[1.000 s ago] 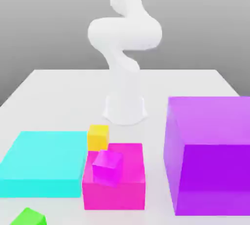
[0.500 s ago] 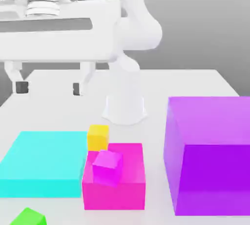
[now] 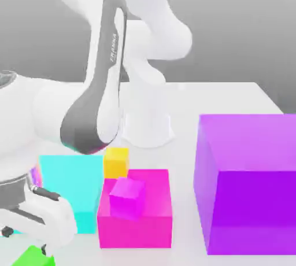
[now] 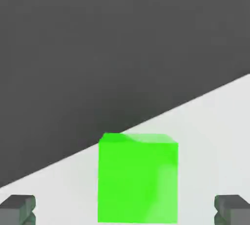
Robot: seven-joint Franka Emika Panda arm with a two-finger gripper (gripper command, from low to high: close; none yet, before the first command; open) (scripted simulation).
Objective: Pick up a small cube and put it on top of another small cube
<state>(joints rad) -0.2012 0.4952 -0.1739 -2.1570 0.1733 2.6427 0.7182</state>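
The small cube [image 4: 137, 177] is bright green and plain-faced, standing on the white table between my open gripper's [image 4: 124, 210] two grey fingertips [image 4: 17, 209], with a gap on each side. In the exterior view the green cube [image 3: 30, 257] peeks out at the near corner on the exterior view's left, directly under my arm's white hand [image 3: 40, 220]. A small yellow cube [image 3: 116, 162] stands on top of the pink block [image 3: 139, 221]. A small magenta cube [image 3: 127, 197] rests tilted on top of that pink block.
A flat cyan block [image 3: 68, 181] lies partly behind my arm. A big purple block [image 3: 248, 184] stands at the exterior view's right. The robot's base [image 3: 148, 127] is at the table's middle back. The table's edge [image 4: 161, 114] runs just beyond the green cube.
My arm has swung down from above the table's left to the near left corner, over the green cube, and now covers part of the cyan block. The cubes have not moved.
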